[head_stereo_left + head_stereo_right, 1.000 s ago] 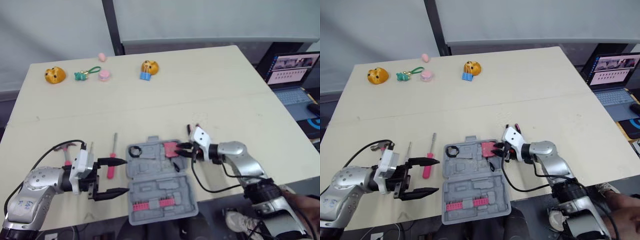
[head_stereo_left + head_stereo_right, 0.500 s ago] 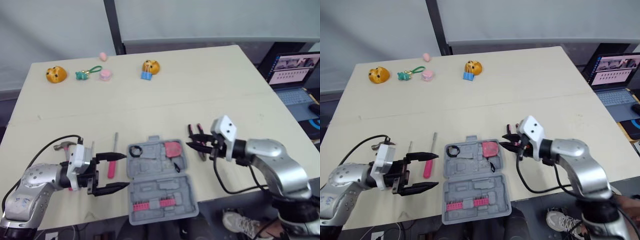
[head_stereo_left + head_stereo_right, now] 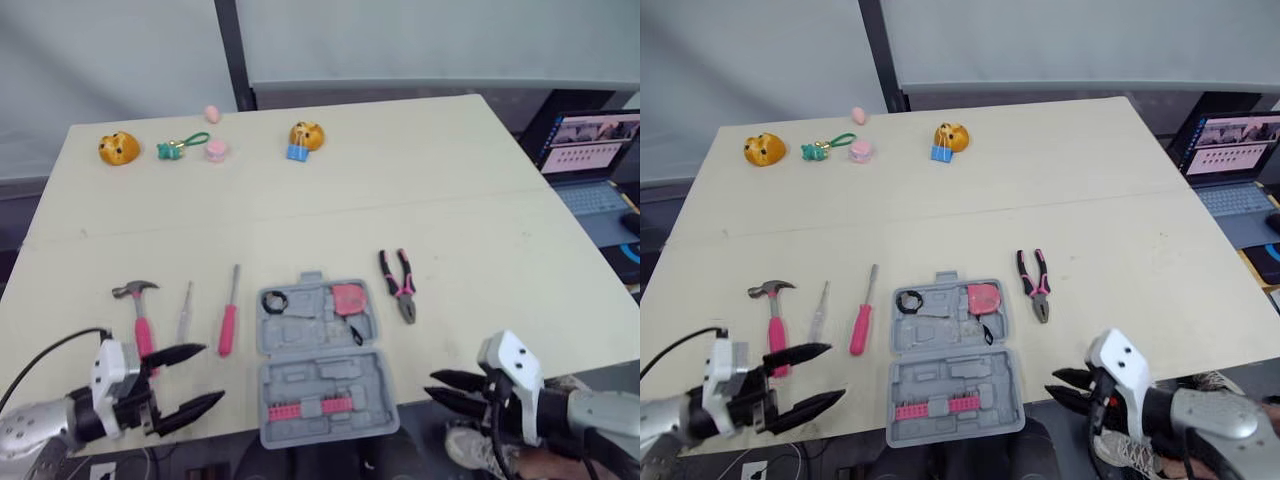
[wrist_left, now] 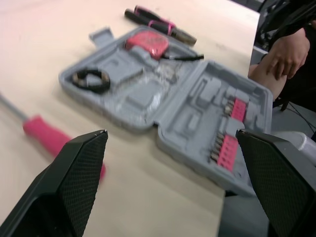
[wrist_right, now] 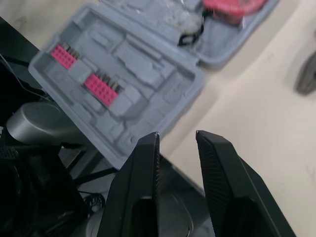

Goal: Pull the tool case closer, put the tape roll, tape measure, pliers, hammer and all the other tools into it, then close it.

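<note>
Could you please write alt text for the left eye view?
An open grey plastic tool case lies on a beige table, a pink tape measure inside. Pink-handled pliers lie right of it, a pink-handled hammer and two screwdrivers left; left gripper hovers open and right gripper mostly closed.

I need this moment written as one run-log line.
tool case: open, holds tape roll, tape measure | pliers, hammer, two screwdrivers: on table | left end effector: open, empty | right end effector: mostly closed, empty
</note>
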